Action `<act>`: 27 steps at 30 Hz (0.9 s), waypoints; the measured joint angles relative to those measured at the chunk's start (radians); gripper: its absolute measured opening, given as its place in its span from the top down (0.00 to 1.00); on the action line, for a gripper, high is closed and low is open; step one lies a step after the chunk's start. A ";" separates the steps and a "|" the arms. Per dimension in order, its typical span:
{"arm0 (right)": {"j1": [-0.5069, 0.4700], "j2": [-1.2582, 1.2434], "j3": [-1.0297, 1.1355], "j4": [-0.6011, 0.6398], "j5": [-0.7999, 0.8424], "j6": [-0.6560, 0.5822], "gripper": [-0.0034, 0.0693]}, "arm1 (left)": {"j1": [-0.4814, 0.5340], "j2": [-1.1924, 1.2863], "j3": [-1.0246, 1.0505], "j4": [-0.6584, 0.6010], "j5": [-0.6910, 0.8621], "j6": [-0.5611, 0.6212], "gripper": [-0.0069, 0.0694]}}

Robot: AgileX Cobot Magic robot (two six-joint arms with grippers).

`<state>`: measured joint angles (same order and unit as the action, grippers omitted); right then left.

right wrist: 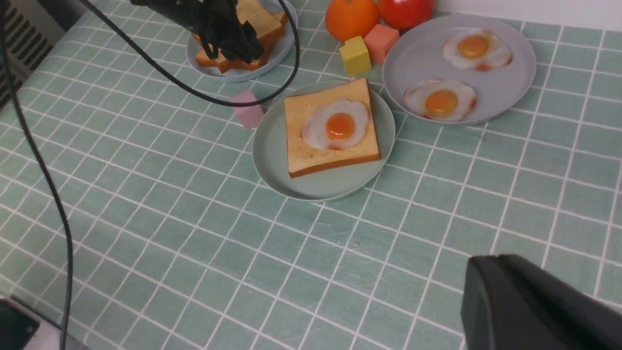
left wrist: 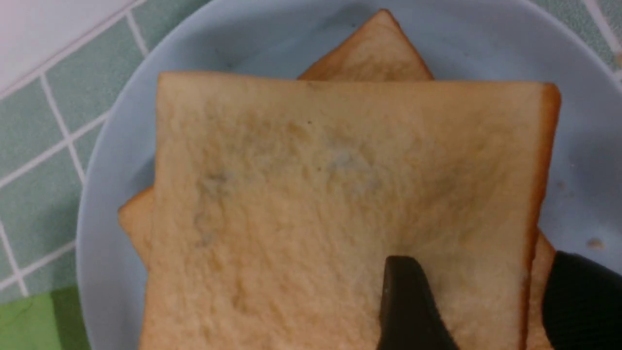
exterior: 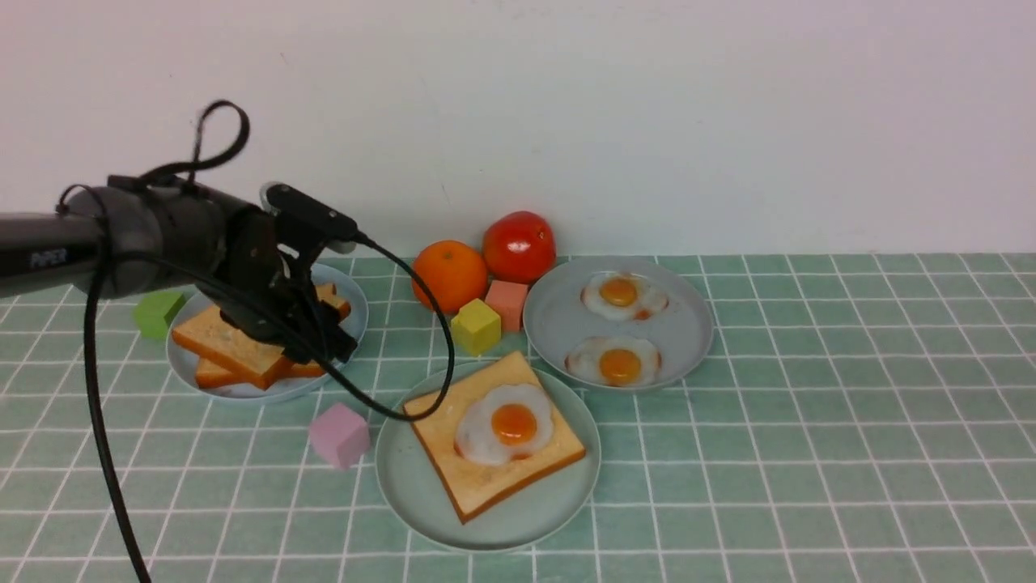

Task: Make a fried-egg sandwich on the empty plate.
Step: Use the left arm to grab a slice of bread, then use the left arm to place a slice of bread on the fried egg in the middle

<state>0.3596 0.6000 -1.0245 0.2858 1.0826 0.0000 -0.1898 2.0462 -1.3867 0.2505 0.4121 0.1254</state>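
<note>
The pale mint-green plate (exterior: pixel 405 486) (right wrist: pixel 272 155) holds one toast slice (exterior: pixel 477 486) with a fried egg (exterior: pixel 506 425) on top. More toast slices (exterior: pixel 235 344) are stacked on the light-blue plate (exterior: pixel 267 393). My left gripper (exterior: pixel 324 344) (left wrist: pixel 481 272) is low over that stack and open. One finger (left wrist: pixel 408 301) lies over the top slice (left wrist: pixel 316 194), and the other is past its crust edge. My right gripper (right wrist: pixel 478 265) is shut and empty, hovering above the tablecloth at the near right; it does not show in the front view.
A grey-blue plate (exterior: pixel 558 324) with two fried eggs stands at the back right. An orange (exterior: pixel 449 275), a tomato (exterior: pixel 520 245), a yellow cube (exterior: pixel 476 326) and a salmon cube (exterior: pixel 507 304) sit between the plates. A pink cube (exterior: pixel 340 435) and a green cube (exterior: pixel 158 313) lie nearby. The left arm's cable (exterior: pixel 441 340) droops over the mint plate's edge.
</note>
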 joint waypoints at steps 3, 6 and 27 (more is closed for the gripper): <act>0.000 0.000 0.000 0.015 -0.003 0.000 0.94 | 0.000 0.002 -0.001 0.009 0.001 0.000 0.52; 0.000 0.000 0.000 0.019 -0.004 0.000 0.94 | 0.000 0.002 -0.003 0.011 0.010 0.000 0.67; 0.000 0.000 0.001 0.029 -0.003 0.000 0.94 | -0.445 -0.444 0.291 -0.104 0.046 0.059 0.88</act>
<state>0.3596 0.6000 -1.0235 0.3144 1.0793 0.0000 -0.6348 1.6022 -1.0960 0.1468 0.4584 0.1843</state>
